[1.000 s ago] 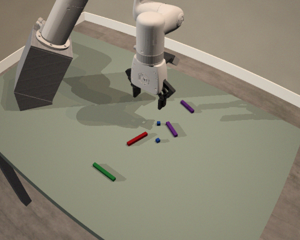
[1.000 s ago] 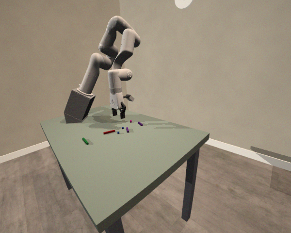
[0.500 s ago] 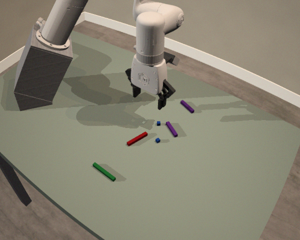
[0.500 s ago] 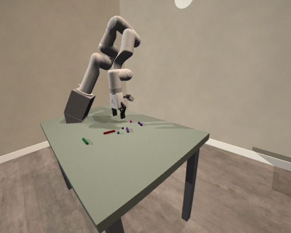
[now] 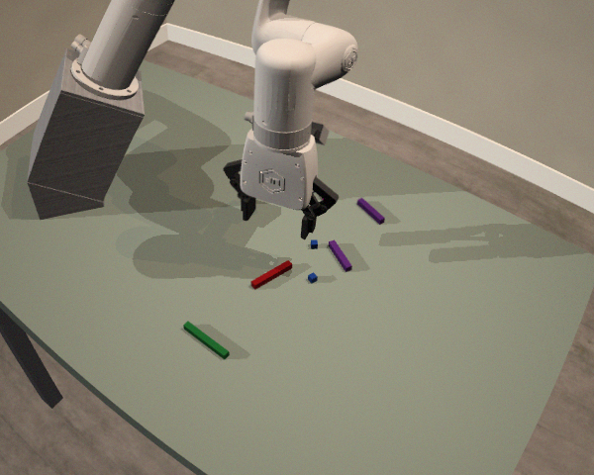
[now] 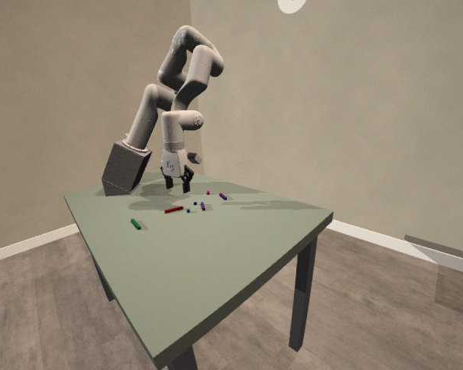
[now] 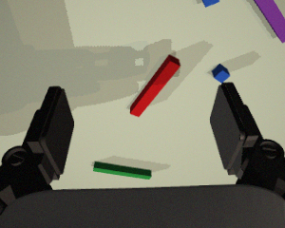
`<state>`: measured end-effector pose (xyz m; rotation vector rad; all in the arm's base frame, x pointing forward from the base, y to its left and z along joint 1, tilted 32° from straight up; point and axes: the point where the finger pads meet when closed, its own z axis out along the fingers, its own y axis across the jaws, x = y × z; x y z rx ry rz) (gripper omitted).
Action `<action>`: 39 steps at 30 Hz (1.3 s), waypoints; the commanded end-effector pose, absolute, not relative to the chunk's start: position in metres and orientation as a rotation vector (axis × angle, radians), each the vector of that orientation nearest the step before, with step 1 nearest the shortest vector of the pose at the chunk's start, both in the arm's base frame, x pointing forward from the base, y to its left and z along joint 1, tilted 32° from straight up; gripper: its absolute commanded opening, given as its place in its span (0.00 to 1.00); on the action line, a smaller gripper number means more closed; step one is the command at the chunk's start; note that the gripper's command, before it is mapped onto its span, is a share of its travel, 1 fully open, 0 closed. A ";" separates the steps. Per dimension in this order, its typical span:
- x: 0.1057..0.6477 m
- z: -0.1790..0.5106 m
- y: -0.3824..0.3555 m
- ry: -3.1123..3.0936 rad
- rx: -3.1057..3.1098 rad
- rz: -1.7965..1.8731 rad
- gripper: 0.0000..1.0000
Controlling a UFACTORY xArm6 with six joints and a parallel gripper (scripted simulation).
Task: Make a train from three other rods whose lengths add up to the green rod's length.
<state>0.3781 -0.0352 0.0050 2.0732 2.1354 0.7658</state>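
Note:
My gripper (image 5: 275,226) (image 6: 177,190) (image 7: 142,103) is open and empty, above the table. The green rod (image 5: 205,339) (image 6: 135,223) (image 7: 123,170) lies apart, nearest the top camera. A red rod (image 5: 271,274) (image 6: 174,209) (image 7: 155,86) lies slanted between the fingers in the wrist view, below them. One blue rod (image 5: 312,278) (image 6: 187,210) (image 7: 221,73) lies beside the red rod's end; another blue rod (image 5: 314,243) (image 6: 194,203) (image 7: 210,2) lies farther back. One purple rod (image 5: 340,255) (image 6: 202,206) (image 7: 275,19) lies right of them. No rods touch.
A second purple rod (image 5: 370,211) (image 6: 222,196) lies farther back. A small magenta rod (image 6: 207,193) lies behind the gripper, almost wholly hidden in the top view. The arm's grey pedestal (image 5: 87,147) (image 6: 126,169) stands at the back left of the table (image 5: 389,357) (image 6: 207,263).

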 end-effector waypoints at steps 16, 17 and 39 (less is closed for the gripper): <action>0.363 -0.041 -0.138 2.446 1.484 0.747 1.00; 0.363 -0.041 -0.138 2.446 1.484 0.747 1.00; 0.352 -0.052 -0.160 2.495 1.349 0.738 1.00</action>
